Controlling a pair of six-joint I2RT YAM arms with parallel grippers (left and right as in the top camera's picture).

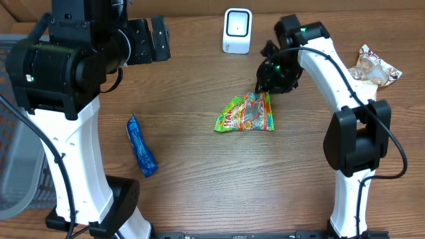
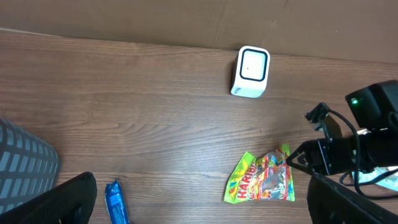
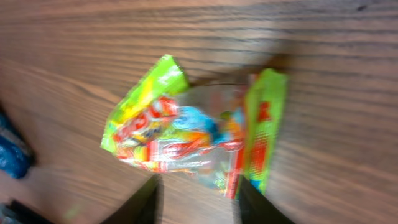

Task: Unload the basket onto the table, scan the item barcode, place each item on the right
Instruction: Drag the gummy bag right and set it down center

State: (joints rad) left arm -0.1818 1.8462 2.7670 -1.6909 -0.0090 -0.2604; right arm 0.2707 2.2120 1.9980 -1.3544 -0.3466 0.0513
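Right gripper (image 3: 199, 186) is partly open, jaws apart at the edge of the gummy bag (image 3: 186, 134), gripping nothing.

Brown wood-grain tabletop (image 1: 199, 189) fills most of every view, grain running side to side, finish matte with faint pale sheen. Plain tan cardboard-like panel (image 2: 124, 22) stands along far edge, meeting tabletop at straight seam. Grey slatted basket (image 1: 10, 166) at left margin. Light even; shadows soft, short.
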